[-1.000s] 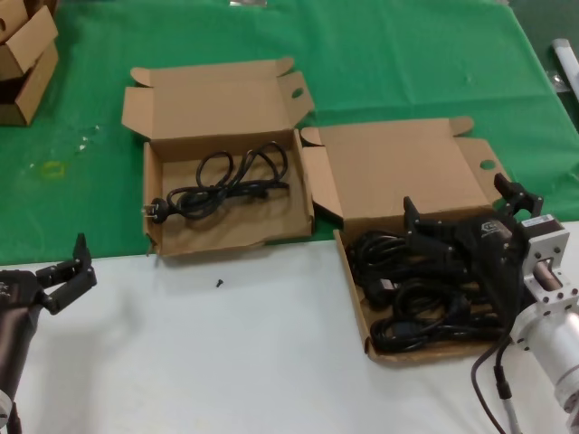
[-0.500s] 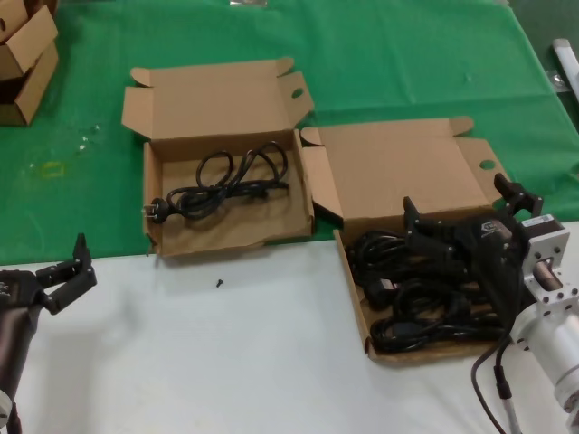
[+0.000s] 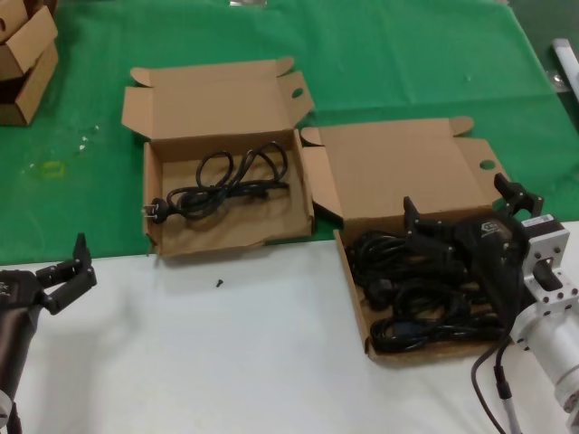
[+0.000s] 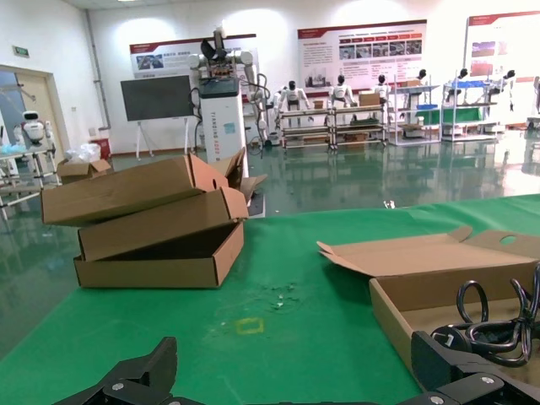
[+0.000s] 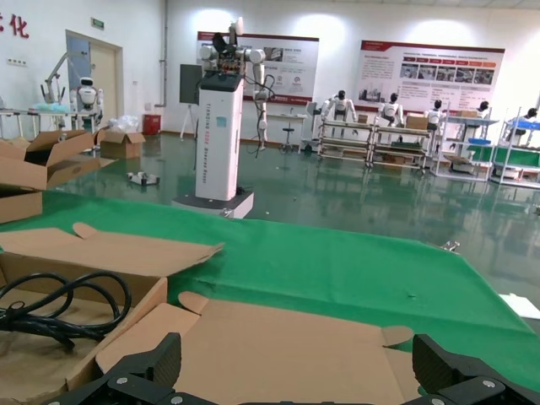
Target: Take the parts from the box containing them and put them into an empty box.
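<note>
Head view: two open cartons
Right pincer (image 3: 452, 237): apart, above cords (image 3: 412, 303) in right carton (image 3: 355, 291)
Left pincer (image 3: 65, 271): apart, well left of that carton

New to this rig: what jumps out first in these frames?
Two open brown cartons straddle the edge of the green cloth. The right box holds a tangle of black power cords, and the right gripper hangs over them with its jaws open. The left box holds one coiled cord. The left gripper sits idle over the white table at the near left.
</note>
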`<state>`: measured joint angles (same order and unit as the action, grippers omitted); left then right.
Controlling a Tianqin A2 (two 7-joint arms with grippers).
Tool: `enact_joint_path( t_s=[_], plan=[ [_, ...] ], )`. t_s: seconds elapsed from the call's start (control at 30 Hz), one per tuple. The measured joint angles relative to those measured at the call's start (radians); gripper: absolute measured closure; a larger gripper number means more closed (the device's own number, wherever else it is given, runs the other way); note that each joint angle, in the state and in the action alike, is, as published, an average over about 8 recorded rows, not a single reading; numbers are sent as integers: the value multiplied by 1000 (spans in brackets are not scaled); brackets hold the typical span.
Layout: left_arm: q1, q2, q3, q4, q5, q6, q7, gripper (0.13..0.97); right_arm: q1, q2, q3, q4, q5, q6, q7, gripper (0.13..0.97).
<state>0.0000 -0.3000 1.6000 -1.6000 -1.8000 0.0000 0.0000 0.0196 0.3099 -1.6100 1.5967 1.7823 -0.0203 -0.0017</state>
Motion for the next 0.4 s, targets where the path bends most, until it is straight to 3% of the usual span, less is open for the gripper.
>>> enact_joint_path(
  t_s=[0.4],
  plan=[
    [0, 0, 0, 0, 0, 0, 0, 132, 0, 0, 0, 0, 0, 0, 0, 129]
  ],
)
